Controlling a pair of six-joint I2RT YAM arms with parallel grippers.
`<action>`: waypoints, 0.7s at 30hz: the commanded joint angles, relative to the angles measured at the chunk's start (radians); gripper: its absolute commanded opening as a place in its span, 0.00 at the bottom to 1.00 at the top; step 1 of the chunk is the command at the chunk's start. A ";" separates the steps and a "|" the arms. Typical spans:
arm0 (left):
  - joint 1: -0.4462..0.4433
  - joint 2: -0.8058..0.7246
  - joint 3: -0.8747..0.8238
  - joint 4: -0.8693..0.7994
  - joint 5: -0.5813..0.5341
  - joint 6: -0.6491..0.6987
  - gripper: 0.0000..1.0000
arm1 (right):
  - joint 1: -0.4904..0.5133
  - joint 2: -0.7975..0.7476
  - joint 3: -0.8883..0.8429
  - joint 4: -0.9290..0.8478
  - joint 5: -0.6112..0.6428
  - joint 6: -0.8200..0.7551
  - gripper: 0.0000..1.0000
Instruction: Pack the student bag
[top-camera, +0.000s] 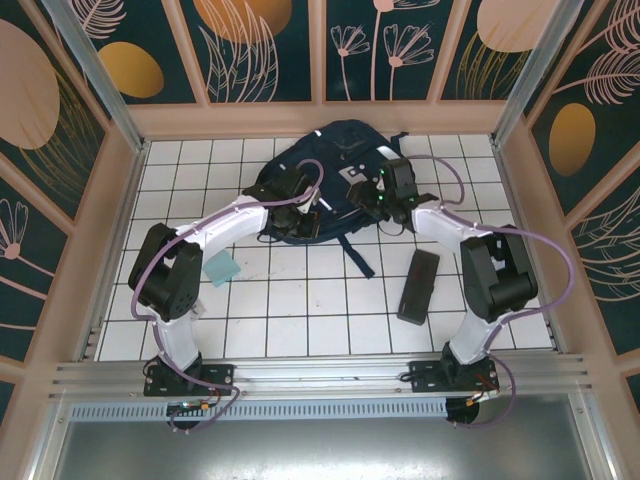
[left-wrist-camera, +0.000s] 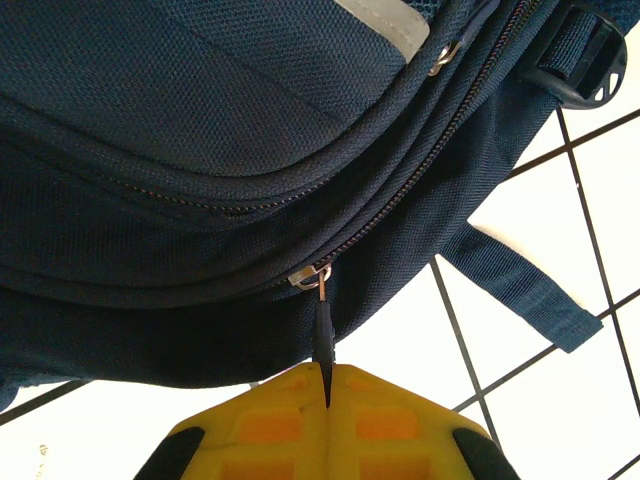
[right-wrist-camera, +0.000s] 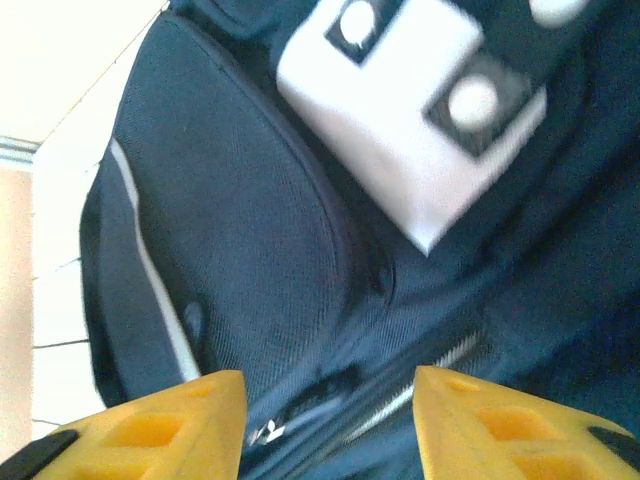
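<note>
Large navy-blue fabric backpack (top-camera: 335, 170) found lying at the far middle of the white tiled bench (top-camera: 300, 310), with both hands at it.

The left hand (left-wrist-camera: 327, 385) is seen clamped tight on the slim dark zip pull (left-wrist-camera: 323, 335), which hangs from the metal slider (left-wrist-camera: 310, 276) at the backpack's near left edge. The right hand (right-wrist-camera: 330, 400) is seen with its yellow fingers (right-wrist-camera: 170, 420) set well apart over the front pocket, near the grey-white patch (right-wrist-camera: 400, 140). A dark strap (left-wrist-camera: 520, 285) is noted trailing across the tiles. A black oblong case (top-camera: 419, 285) is noted near the right arm, apart from the backpack. A small pale-teal flat square (top-camera: 220, 268) is noted beside the left arm.
</note>
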 joint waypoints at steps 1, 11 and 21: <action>-0.004 0.010 0.023 -0.011 -0.011 0.009 0.00 | 0.024 -0.011 -0.075 0.165 -0.105 0.178 0.52; -0.004 -0.018 0.013 -0.010 -0.014 0.020 0.00 | 0.138 0.153 -0.072 0.356 -0.036 0.429 0.54; -0.001 -0.031 -0.022 0.015 -0.060 0.037 0.00 | 0.123 0.182 -0.120 0.394 0.142 0.508 0.11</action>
